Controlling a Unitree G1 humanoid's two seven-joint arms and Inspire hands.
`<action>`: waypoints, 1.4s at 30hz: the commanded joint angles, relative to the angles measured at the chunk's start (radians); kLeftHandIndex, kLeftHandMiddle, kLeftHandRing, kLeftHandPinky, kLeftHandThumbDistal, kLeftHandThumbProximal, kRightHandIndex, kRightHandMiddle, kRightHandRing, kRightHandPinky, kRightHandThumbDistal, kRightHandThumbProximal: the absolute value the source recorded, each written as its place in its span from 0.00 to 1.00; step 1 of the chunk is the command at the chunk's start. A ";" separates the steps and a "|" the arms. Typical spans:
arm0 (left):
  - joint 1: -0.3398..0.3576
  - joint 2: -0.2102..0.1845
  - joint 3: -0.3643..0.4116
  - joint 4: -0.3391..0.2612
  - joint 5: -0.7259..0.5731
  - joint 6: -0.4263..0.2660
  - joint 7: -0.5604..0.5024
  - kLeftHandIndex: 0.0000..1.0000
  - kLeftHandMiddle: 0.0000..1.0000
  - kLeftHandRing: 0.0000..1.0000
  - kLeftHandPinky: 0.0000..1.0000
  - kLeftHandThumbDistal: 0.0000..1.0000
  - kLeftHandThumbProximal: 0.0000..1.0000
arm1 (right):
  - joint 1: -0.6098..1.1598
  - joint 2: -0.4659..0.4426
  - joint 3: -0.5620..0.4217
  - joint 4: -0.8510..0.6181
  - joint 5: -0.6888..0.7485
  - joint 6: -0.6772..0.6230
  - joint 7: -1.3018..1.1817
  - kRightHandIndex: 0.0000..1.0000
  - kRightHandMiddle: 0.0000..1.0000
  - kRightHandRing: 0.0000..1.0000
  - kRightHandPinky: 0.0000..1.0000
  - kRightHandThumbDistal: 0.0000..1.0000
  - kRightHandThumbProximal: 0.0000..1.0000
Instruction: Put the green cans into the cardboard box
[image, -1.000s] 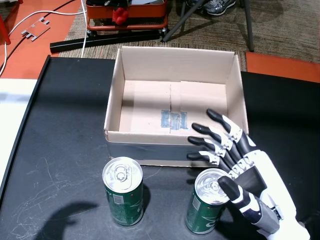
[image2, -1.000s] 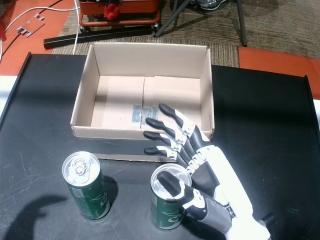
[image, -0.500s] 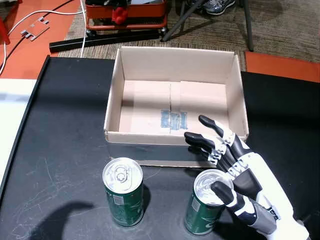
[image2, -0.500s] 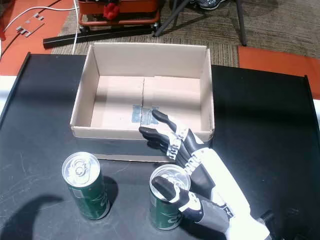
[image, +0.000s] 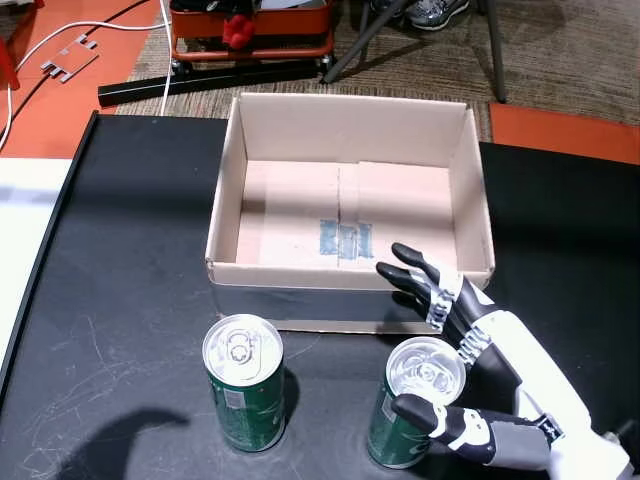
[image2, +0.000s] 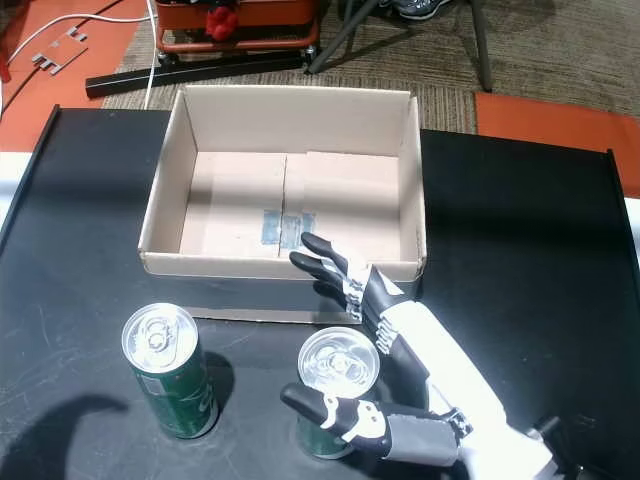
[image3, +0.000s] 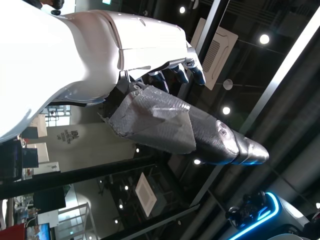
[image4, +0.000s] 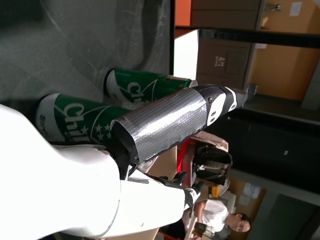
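Green right can (image: 415, 405) between thumb and fingers of right hand (image: 470, 375) | spread wide, not clasped | cardboard box (image: 345, 130) behind

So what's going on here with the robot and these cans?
The robot's right hand is spread wide around the right green can, thumb in front, fingers behind, but the grip isn't visibly closed and the can stands on the black table. The left green can stands untouched nearby. The cardboard box behind them is empty. The left hand is up in the air, away from the table, holding nothing.
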 joint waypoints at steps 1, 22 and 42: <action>0.015 -0.019 0.001 -0.015 -0.001 0.004 0.000 0.68 0.79 0.89 0.86 1.00 0.75 | 0.003 -0.006 0.006 0.011 -0.011 0.004 -0.016 1.00 1.00 0.97 1.00 1.00 0.57; 0.006 -0.014 0.019 -0.008 -0.037 0.066 -0.004 0.66 0.79 0.88 0.86 1.00 0.65 | -0.050 -0.001 0.044 0.206 -0.111 -0.066 -0.118 0.89 0.91 0.93 1.00 1.00 0.62; -0.018 -0.009 0.030 0.002 -0.026 0.085 0.018 0.66 0.79 0.89 0.86 0.86 0.58 | -0.053 -0.013 0.092 0.260 -0.118 -0.046 -0.097 0.82 0.87 0.90 0.99 1.00 0.59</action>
